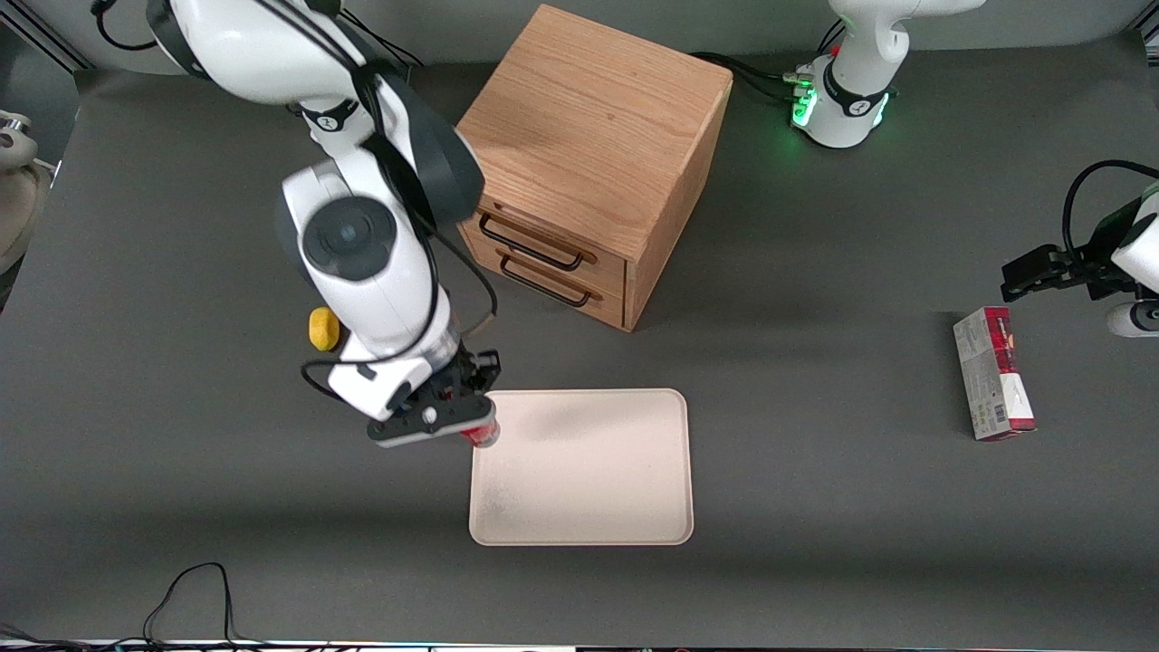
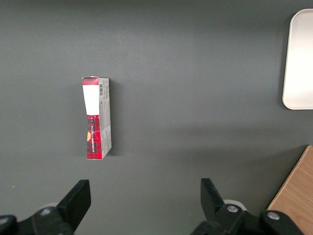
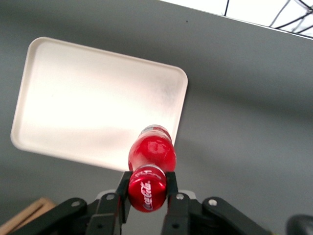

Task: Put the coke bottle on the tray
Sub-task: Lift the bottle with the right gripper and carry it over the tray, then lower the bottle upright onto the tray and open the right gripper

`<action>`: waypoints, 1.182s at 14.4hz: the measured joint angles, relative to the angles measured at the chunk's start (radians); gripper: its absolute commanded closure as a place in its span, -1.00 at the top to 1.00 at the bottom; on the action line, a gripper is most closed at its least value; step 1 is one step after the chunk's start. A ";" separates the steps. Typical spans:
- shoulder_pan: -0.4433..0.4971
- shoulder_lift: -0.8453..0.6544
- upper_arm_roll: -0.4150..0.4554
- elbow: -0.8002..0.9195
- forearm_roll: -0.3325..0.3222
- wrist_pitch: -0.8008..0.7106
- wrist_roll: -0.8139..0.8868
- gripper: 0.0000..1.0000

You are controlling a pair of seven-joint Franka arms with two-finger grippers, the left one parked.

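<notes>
My right gripper (image 1: 466,426) is shut on the coke bottle (image 3: 151,156), a slim red bottle with a red cap bearing white script. Its fingers (image 3: 122,188) clamp the neck just under the cap, and the bottle hangs upright. In the front view only a bit of the red bottle (image 1: 481,436) shows under the gripper, at the edge of the tray nearest the working arm's end. The cream-white tray (image 1: 589,489) lies flat on the table; it also shows in the right wrist view (image 3: 88,98), below the bottle's base. I cannot tell whether the base touches the tray.
A wooden two-drawer cabinet (image 1: 593,154) stands farther from the front camera than the tray. A yellow lemon-like object (image 1: 323,328) lies beside the working arm. A red-and-grey carton (image 1: 993,373) lies toward the parked arm's end, also in the left wrist view (image 2: 97,117).
</notes>
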 measured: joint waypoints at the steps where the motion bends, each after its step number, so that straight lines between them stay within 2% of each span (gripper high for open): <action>1: -0.001 0.030 -0.002 0.000 0.000 0.051 0.002 -1.00; 6: -0.015 0.130 -0.013 0.001 -0.001 0.194 0.004 -1.00; 15: -0.025 0.199 -0.012 0.004 -0.002 0.247 0.007 -1.00; 16: -0.025 0.199 -0.012 0.004 -0.002 0.247 0.007 -0.83; 17: -0.024 0.199 -0.011 0.004 -0.002 0.247 0.007 0.09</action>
